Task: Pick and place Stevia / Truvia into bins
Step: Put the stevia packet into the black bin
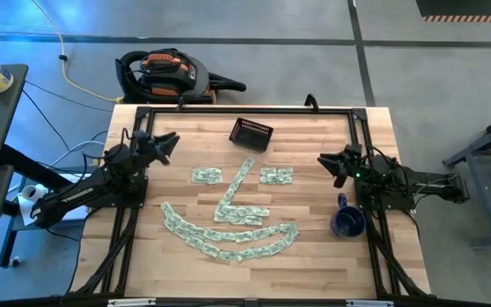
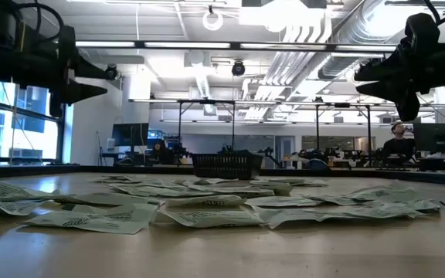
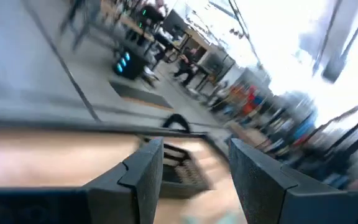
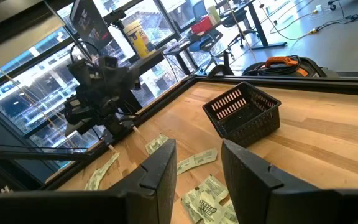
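Many pale green and white Stevia sachets (image 1: 228,213) lie flat on the wooden table in a face-like pattern, and they also show in the low view (image 2: 207,207). The dark slatted bin (image 1: 251,133) stands on its base near the far edge, beyond the sachets (image 4: 244,114). My left gripper (image 1: 167,143) hovers open at the table's left side, level and aimed toward the bin (image 3: 176,165). My right gripper (image 1: 325,162) hovers open at the right side, pointing toward the sachets (image 4: 197,158). Nothing is between either gripper's fingers.
A dark blue mug (image 1: 348,222) stands on the table near my right arm's base. Black frame rails (image 1: 245,109) run along the table's edges. A vacuum cleaner (image 1: 164,72) lies on the floor behind the far edge. Bare wood lies between the sachets and the bin.
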